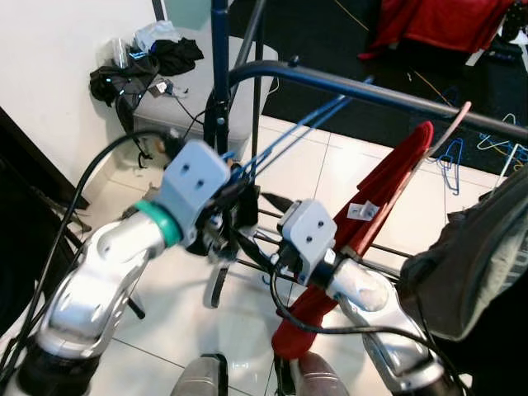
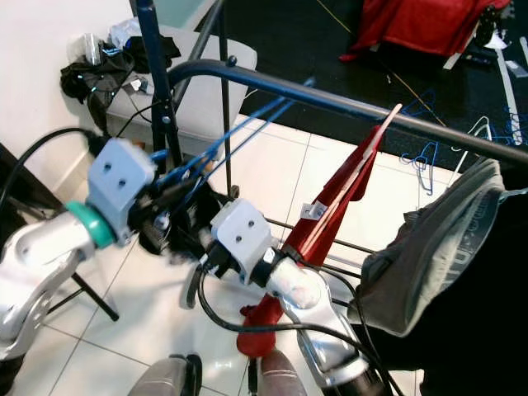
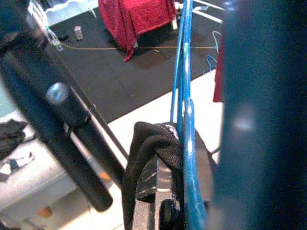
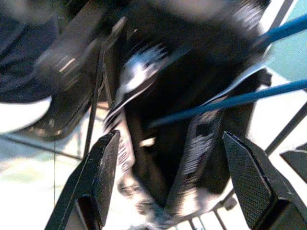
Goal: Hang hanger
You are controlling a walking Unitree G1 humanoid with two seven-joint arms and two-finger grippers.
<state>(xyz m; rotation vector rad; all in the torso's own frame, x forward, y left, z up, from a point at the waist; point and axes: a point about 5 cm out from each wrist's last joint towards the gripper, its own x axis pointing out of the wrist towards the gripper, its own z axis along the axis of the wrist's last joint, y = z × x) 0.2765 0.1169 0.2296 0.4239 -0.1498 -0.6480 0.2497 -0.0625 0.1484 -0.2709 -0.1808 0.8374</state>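
A blue wire hanger [image 1: 289, 136] slants up toward the dark blue rack rail [image 1: 371, 91], its far end close under the rail. My left gripper [image 1: 231, 206] is shut on the hanger's lower end; the left wrist view shows the blue wire [image 3: 184, 72] running out along a black padded finger [image 3: 144, 158]. My right gripper [image 4: 175, 163] is open, with its fingers [image 4: 103, 177] spread on either side of the left gripper's black body. It sits just right of and below the left one. A blue wire [image 4: 230, 100] crosses between them without touching.
A red garment [image 1: 371, 206] hangs from the rail to my right, and a grey-green one [image 1: 470, 256] further right. The rack's upright post [image 1: 219, 66] stands ahead. Black clothes lie on a white box [image 1: 148, 66] at the left wall. Loose blue hangers [image 1: 450, 157] lie on the floor.
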